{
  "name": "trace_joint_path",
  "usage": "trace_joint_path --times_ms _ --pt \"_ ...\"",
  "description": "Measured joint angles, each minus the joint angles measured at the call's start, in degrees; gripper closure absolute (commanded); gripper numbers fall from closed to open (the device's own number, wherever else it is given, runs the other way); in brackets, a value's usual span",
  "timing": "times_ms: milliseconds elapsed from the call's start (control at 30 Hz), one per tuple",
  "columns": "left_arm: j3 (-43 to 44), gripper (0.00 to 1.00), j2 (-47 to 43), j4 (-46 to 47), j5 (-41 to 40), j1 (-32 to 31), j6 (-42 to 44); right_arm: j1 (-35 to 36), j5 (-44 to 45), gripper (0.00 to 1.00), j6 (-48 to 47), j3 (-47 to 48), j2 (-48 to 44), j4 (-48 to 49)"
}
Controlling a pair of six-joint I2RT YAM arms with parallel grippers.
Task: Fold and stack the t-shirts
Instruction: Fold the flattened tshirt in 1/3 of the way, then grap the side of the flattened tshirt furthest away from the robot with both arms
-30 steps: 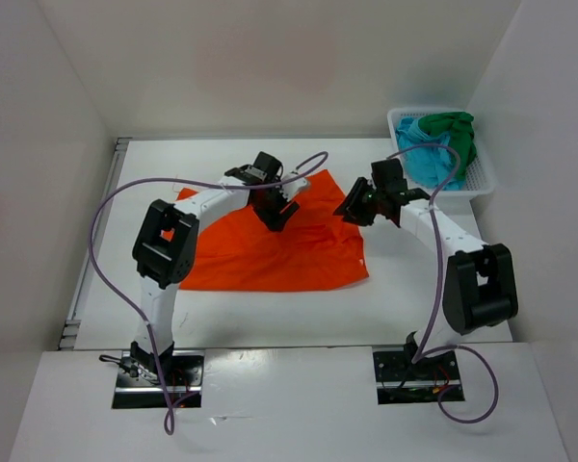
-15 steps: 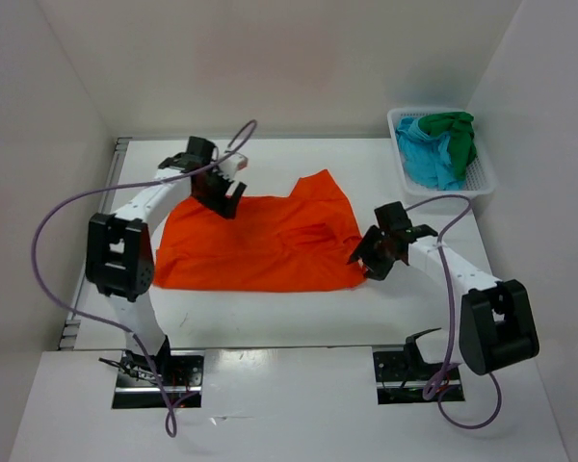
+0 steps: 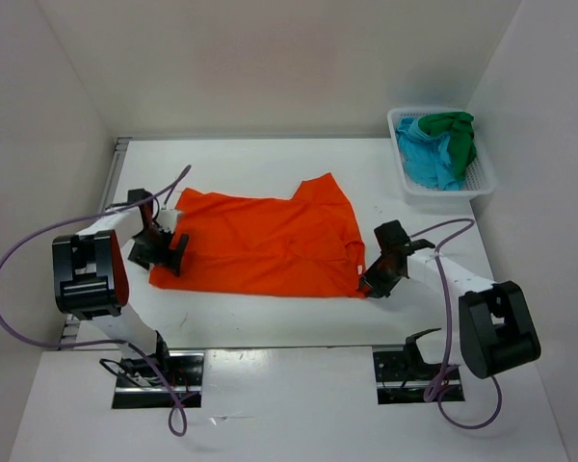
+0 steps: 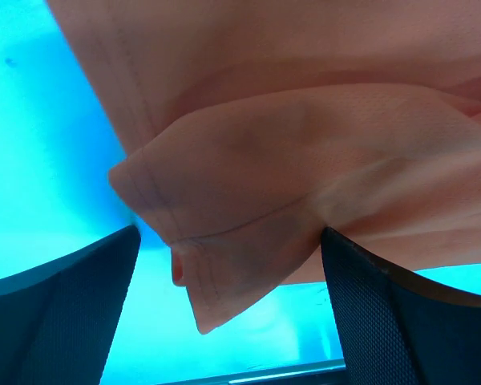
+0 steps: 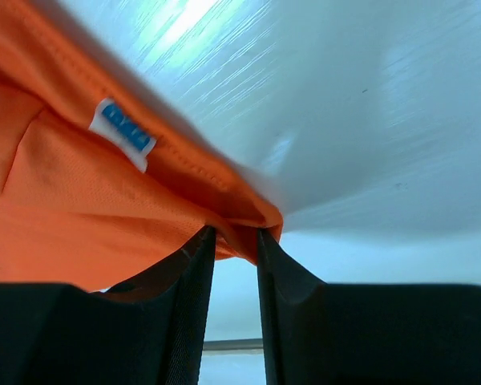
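The orange t-shirt (image 3: 260, 245) lies spread on the white table. My left gripper (image 3: 169, 252) is at its near left corner and open wide. In the left wrist view a hemmed corner of the orange t-shirt (image 4: 248, 184) hangs loose between the left gripper's (image 4: 228, 241) fingers. My right gripper (image 3: 374, 282) is at the near right corner. In the right wrist view the right gripper (image 5: 235, 237) has its narrow jaws slightly open around a fold of the orange t-shirt's (image 5: 80, 200) hem, beside a small blue and white label (image 5: 124, 132). The green t-shirt (image 3: 455, 130) and the turquoise t-shirt (image 3: 432, 162) lie crumpled in the basket.
A white mesh basket (image 3: 443, 192) stands at the back right corner of the table. White walls enclose the table at the left, back and right. Purple cables loop from both arms.
My left gripper swung from the shirt's back edge to its near left corner and opened wide. The shirt has spread leftward. My right gripper moved to the near right corner and narrowed on the hem.
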Motion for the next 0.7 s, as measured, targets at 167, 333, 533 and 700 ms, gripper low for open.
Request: trace_joint_path --times_ms 167,333,533,700 --pt "-1.68 0.00 -3.13 0.44 -3.02 1.46 0.83 -1.95 0.85 0.44 0.20 0.61 -0.68 -1.03" --pt "1.86 0.00 -6.91 -4.11 -0.31 4.15 3.43 -2.62 1.11 0.36 -1.55 7.08 -5.84 -4.61" --pt "20.90 0.00 -3.23 -3.23 8.72 4.20 2.54 -2.62 2.51 0.29 -11.08 32.35 4.35 -3.48" --pt "36.63 0.00 12.66 1.29 11.52 3.48 -1.86 -2.58 3.52 0.28 -20.26 57.79 32.13 0.37"
